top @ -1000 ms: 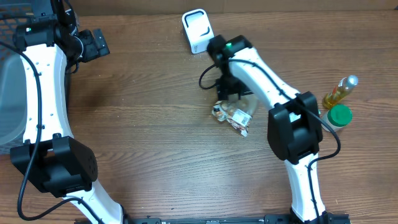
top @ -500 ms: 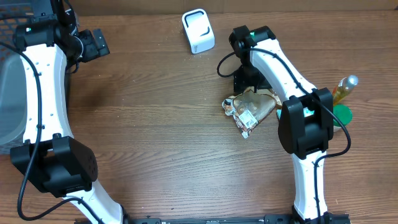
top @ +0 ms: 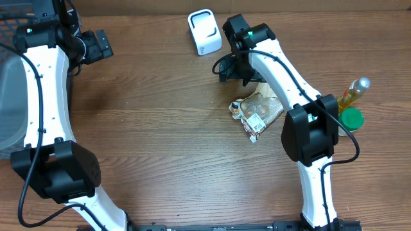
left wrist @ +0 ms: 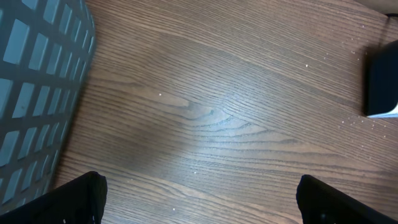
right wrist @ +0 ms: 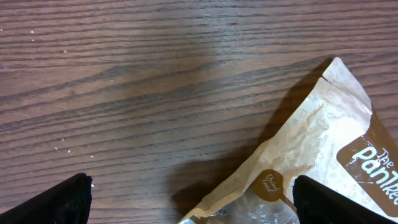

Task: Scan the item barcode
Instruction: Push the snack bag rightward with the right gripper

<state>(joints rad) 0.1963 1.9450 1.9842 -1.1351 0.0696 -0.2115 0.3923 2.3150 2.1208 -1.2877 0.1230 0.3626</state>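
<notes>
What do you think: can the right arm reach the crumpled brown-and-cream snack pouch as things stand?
Probably yes. The right gripper hangs open just beside the pouch, over the wooden table. Nothing lies on the pouch or between them.

Wooden table [top: 160, 128], grey basket [top: 8, 90] at left edge, yellow bottle [top: 352, 94] beside green-lidded jar [top: 350, 119]
</notes>
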